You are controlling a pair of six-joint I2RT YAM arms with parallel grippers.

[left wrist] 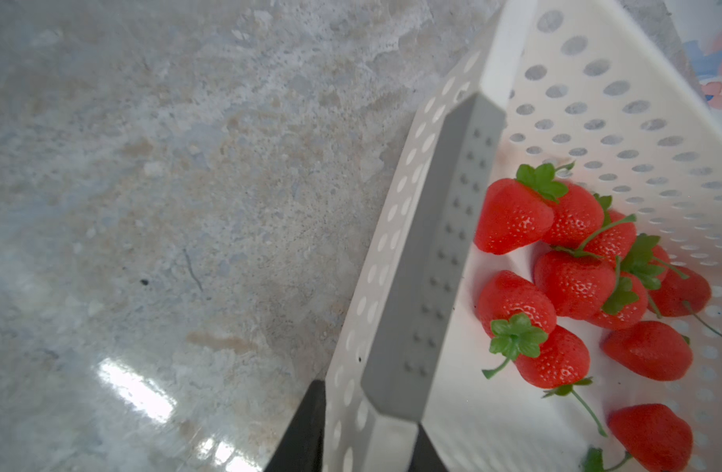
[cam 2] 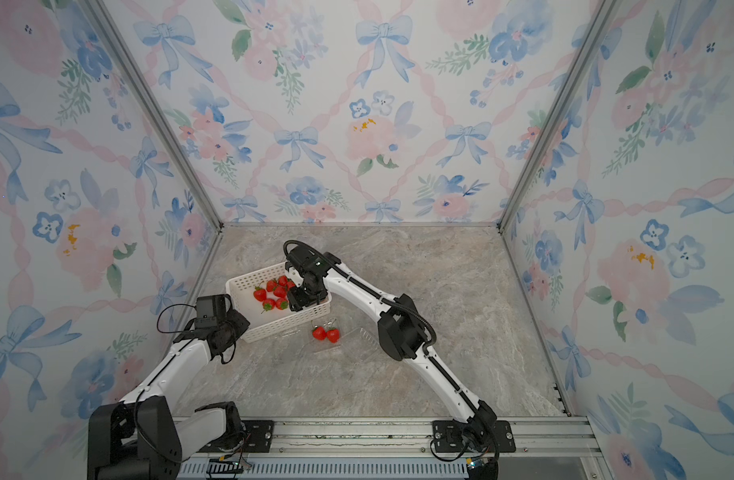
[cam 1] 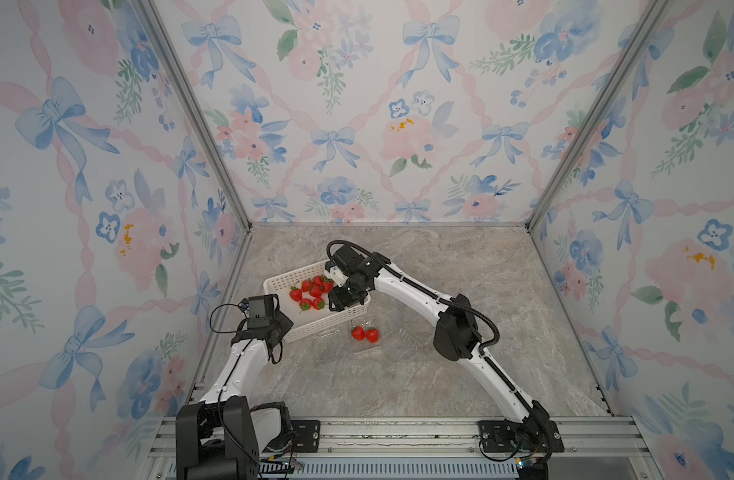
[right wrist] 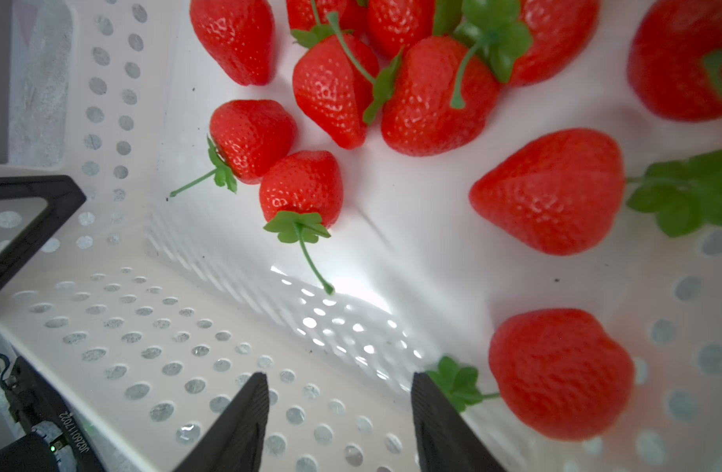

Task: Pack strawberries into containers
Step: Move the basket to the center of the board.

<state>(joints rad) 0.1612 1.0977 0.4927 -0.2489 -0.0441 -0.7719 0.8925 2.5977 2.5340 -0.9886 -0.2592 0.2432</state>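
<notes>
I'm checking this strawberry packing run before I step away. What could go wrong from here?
1. The open right gripper hangs in the white basket over strawberries that lie touching, stems crossed; it may lift two or drag a neighbour.
2. The clear container holding two berries is barely visible on the marble tabletop; a drop could miss its rim.
3. The left gripper pinches the basket wall; a slip could shift the basket.

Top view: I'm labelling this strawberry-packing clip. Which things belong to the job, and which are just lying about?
Job: white basket; strawberries in it; two packed strawberries; their clear container; empty clear container.
Lying about: floral walls; metal rail.
</notes>
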